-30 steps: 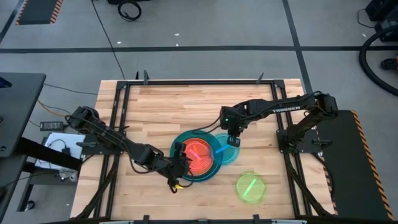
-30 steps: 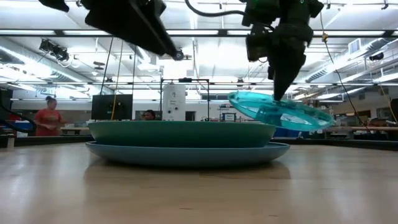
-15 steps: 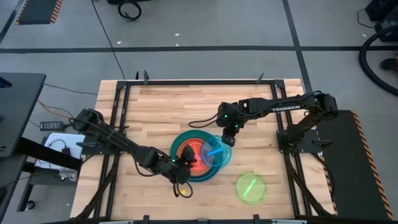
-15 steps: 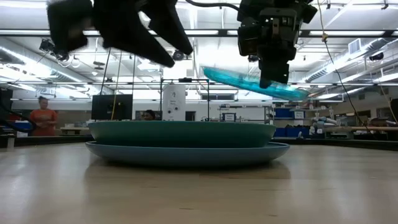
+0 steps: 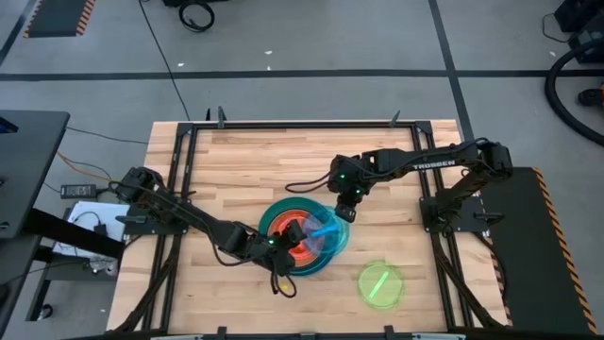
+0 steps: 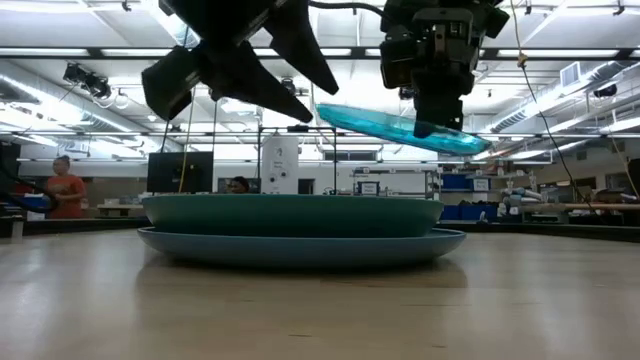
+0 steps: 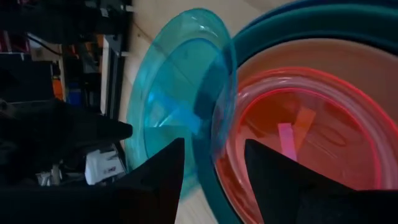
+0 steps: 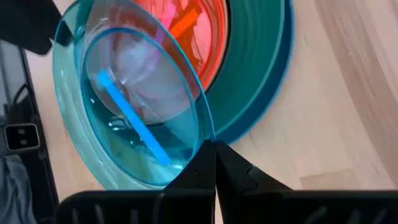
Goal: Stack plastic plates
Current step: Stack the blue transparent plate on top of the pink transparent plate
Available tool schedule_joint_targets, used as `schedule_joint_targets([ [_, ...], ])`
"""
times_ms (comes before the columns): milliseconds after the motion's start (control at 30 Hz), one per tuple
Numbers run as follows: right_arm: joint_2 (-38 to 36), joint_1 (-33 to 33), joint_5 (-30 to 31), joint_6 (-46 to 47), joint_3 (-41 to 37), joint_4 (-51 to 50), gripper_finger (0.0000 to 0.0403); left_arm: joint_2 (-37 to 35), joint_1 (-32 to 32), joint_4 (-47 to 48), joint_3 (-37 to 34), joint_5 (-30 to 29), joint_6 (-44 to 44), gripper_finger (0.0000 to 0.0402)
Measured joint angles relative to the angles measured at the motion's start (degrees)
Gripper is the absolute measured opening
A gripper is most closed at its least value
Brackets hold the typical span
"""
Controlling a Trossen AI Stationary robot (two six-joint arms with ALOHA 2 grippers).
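Note:
A stack (image 5: pixel 276 219) sits mid-table: a large blue plate (image 6: pixel 300 246) at the bottom, a teal-green one (image 6: pixel 290 214) on it, then a tan one (image 7: pixel 292 56) and translucent orange and pink plates (image 7: pixel 298 124). My right gripper (image 5: pixel 342 210) is shut on a translucent cyan plate (image 5: pixel 326 229) and holds it above the stack's right half. My left gripper (image 7: pixel 214 168) is open over the stack, its fingers on either side of the cyan plate's near-left rim (image 7: pixel 211 124); whether they touch it cannot be told. A lime plate (image 5: pixel 380 283) lies flat on the table. My right gripper pinches the cyan plate's rim (image 8: pixel 208 134) on its far-right side between its two fingers, coming from above and pointing down. The plate is lifted clear of the stack and tilted, its free side (image 6: pixel 335 112) higher than the held side (image 6: pixel 470 140).
The lime plate lies near the table's near edge, right of the stack. A black frame (image 5: pixel 283 124) runs along the table's edges. Bare wood (image 5: pixel 255 165) lies far and left of the stack. People stand in the room behind (image 6: pixel 65 190).
My right gripper has lifted the cyan plate from beside the stack's right edge and carried it left, over the stack; the plate now hangs higher. My left gripper has moved right across the stack, toward the cyan plate's free rim.

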State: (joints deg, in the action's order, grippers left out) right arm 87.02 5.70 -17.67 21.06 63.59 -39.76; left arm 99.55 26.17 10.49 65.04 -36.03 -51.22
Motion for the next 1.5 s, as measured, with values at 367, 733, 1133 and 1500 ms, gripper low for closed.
schedule_joint_targets([
  [367,0.02,-0.57,1.74,5.17,-0.02,6.08,0.0005,-2.49,8.34,-0.11,0.04,-9.29,5.89,0.0176],
  [733,0.04,-3.54,6.30,7.77,-0.02,11.12,0.0005,-9.37,11.00,8.77,0.00,-8.76,19.43,0.0176],
  [1133,13.13,-3.93,7.23,-0.16,12.51,6.47,0.0004,-10.32,9.29,8.21,0.00,-7.63,22.35,0.0175],
  [1500,21.74,-3.14,7.06,-5.85,18.80,1.84,0.0005,-10.32,11.67,8.34,0.00,-7.30,27.61,0.0175],
])
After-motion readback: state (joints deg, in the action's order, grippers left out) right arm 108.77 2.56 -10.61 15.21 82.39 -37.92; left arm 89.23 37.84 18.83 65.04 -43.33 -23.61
